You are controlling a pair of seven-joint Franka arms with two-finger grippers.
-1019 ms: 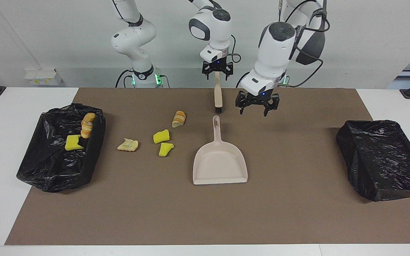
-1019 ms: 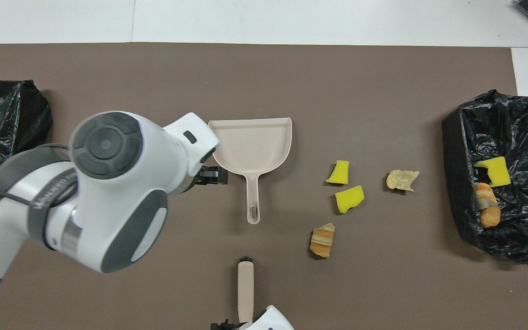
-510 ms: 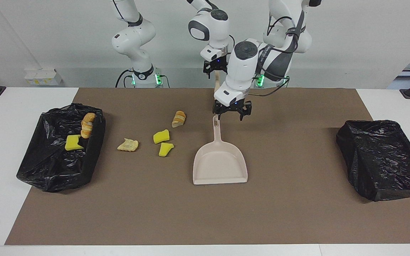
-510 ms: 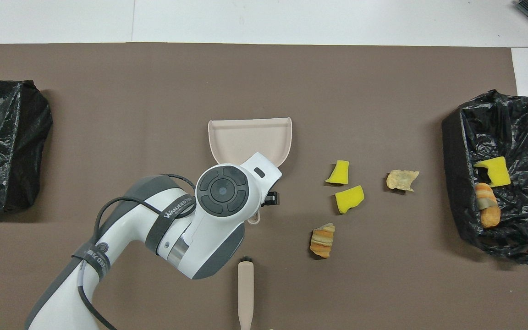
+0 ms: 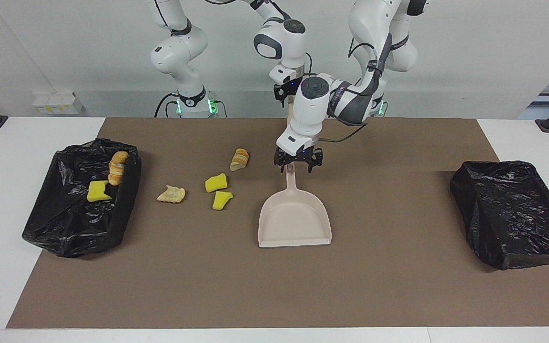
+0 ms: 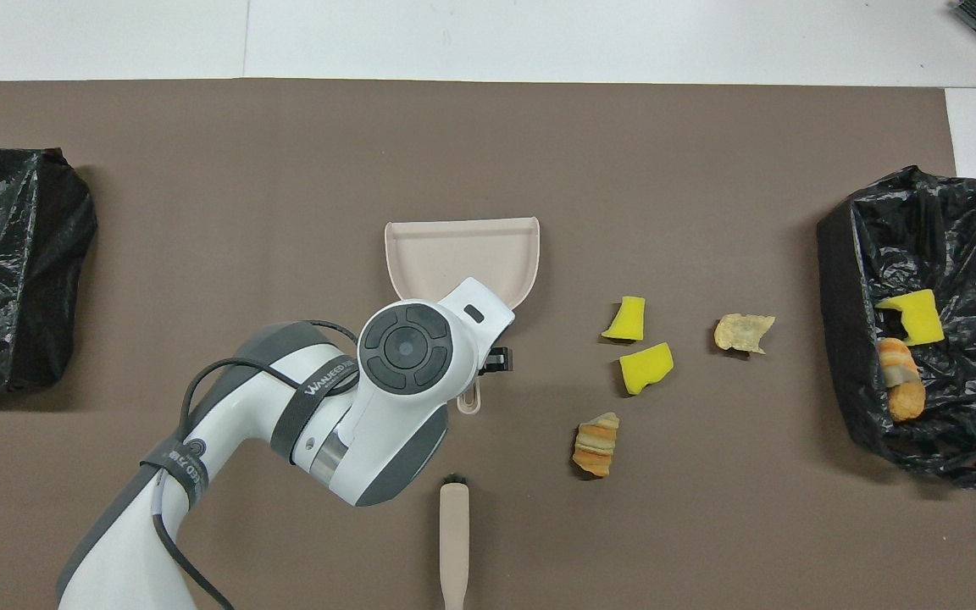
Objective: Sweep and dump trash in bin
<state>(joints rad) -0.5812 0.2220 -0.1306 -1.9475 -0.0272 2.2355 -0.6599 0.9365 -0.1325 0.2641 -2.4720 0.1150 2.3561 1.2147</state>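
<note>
The scraps [image 5: 218, 183] lie on the mat, toward my right arm's end. They look light and soft, so I sweep them. My left claw [image 5: 298, 163] is wide around the dustpan [image 5: 294, 218] handle. My right claw [image 5: 289, 94] is closing on the brush [image 6: 454, 542].

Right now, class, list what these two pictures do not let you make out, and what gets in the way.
1. Brush: overhead view, handle end cut off by the bottom edge; facing view, mostly hidden by the left arm.
2. Right gripper: facing view, partly covered by the left arm; outside the overhead view.
3. Dustpan handle: overhead view, mostly under the left arm's wrist.
</note>
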